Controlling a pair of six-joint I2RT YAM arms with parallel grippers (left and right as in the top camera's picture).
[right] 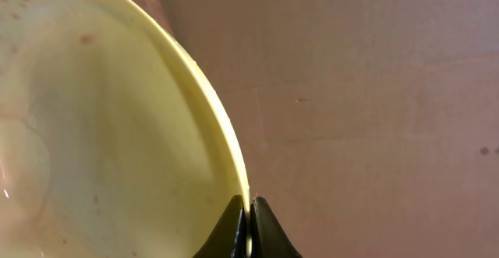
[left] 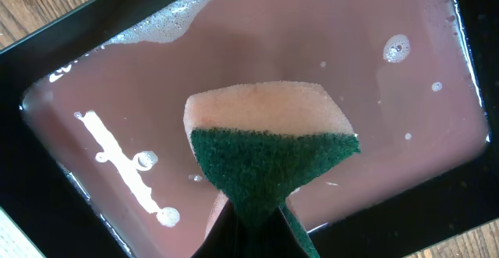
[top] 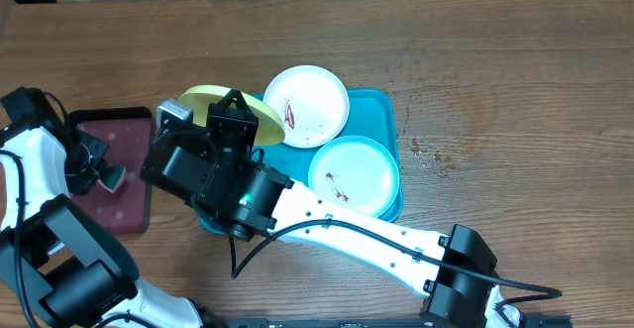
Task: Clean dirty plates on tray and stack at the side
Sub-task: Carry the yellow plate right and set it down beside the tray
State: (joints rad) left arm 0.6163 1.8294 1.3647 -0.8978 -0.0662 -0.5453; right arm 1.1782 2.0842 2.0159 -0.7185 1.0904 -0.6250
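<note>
No lettering, label, brand mark, number or sign can be read in any of the three views. The plates [top: 319,90] and the table [top: 495,70] show red and brown stains.

Left hand [left: 251,215] and right hand [right: 249,211] both pinched closed
</note>
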